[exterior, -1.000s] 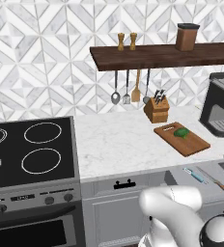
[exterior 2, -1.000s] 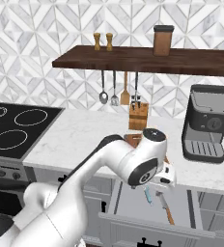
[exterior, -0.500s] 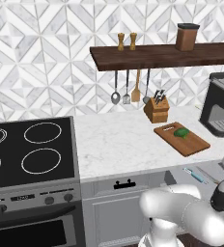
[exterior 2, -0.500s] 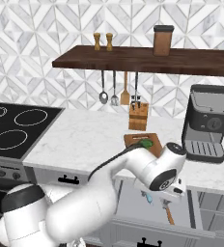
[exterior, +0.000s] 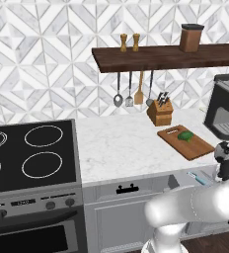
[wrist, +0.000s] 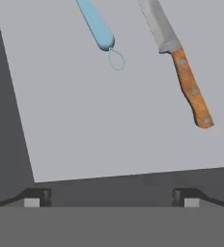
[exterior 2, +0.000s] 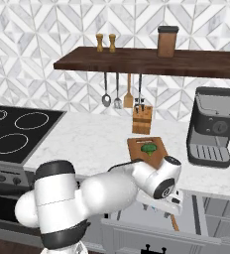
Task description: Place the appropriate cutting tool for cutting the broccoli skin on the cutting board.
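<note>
Left base view: broccoli (exterior: 186, 136) lies on cutting board (exterior: 185, 142), ready for peeling; no legible writing.
Right base view: arm bent low over open drawer (exterior 2: 156, 207), seeking a tool.
Hand view: gripper (wrist: 112, 195) fingers apart, empty; blue peeler (wrist: 96, 24) beside knife (wrist: 184, 73).

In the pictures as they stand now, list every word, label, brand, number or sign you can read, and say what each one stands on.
None can be read.
Stove front panel: a small light mark between the knobs, too blurred to read.
Coffee machine: a round dial, no legible marking.
Shelf canister, knife and blue-handled tool: no text.
</note>
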